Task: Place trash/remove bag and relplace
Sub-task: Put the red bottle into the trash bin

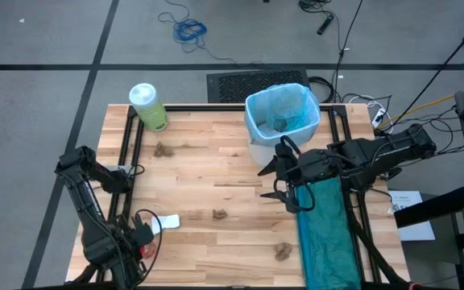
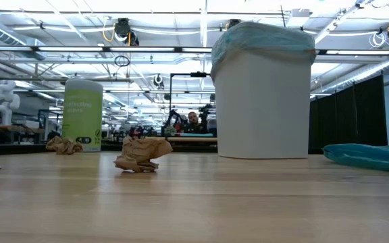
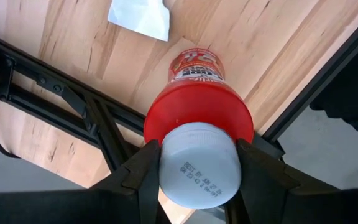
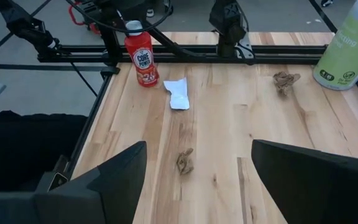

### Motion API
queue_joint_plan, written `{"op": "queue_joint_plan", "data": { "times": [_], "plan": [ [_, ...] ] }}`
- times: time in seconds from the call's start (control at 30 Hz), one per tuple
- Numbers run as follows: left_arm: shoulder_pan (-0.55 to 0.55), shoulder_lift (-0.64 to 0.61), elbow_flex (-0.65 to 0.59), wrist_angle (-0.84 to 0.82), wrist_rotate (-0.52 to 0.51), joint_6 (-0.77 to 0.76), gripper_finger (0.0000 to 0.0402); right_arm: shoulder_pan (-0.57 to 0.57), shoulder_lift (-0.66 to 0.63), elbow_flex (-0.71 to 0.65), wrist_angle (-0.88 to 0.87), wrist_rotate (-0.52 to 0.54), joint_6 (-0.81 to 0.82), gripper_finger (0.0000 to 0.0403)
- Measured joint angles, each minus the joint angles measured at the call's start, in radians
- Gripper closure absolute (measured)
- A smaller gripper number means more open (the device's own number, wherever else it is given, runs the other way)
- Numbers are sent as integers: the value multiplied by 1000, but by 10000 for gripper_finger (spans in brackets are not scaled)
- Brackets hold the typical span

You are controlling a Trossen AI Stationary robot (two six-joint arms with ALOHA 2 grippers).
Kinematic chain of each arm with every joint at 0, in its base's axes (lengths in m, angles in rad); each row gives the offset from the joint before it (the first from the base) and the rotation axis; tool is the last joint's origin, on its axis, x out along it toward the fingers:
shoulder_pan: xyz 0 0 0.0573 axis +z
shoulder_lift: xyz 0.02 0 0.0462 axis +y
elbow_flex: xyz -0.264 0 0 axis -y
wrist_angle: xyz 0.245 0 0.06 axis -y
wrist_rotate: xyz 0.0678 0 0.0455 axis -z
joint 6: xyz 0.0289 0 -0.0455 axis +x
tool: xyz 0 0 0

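Wooden table [image 1: 216,181] fills the high view, with grey floor around it. At the far edge stands a white bin [image 1: 283,121] lined with the light blue bag [image 1: 284,109]. A green bottle [image 1: 148,107] stands near the far left corner. Three brown paper wads lie apart on the wood: one near the green bottle [image 1: 163,150], one in the middle [image 1: 220,214], one near the front [image 1: 283,251]. A white scrap [image 1: 166,222] lies by the left gripper [image 1: 142,239]. The right gripper [image 1: 284,173] hovers beside the bin, fingers spread apart, over a teal bag [image 1: 329,234].

From the low view, a wad [image 2: 140,155] sits before the bin [image 2: 263,101].

From the left wrist, both fingers [image 3: 143,177] sit around the white cap of a small red bottle [image 3: 199,112], right at the cap's sides.

From the right wrist, its wide fingers [image 4: 114,177] hold nothing, and the red bottle [image 4: 139,59] stands at the table's edge.
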Motion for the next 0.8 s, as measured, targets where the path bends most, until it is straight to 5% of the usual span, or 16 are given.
{"op": "queue_joint_plan", "data": {
  "times": [0.37,0.8],
  "plan": [
    [37,2,142,-10,-99,36,229,0,0,0,1,0,1,119],
    [128,-1,322,-44,-546,286,229,0,0,0,-3,3,-6,119]
  ]
}}
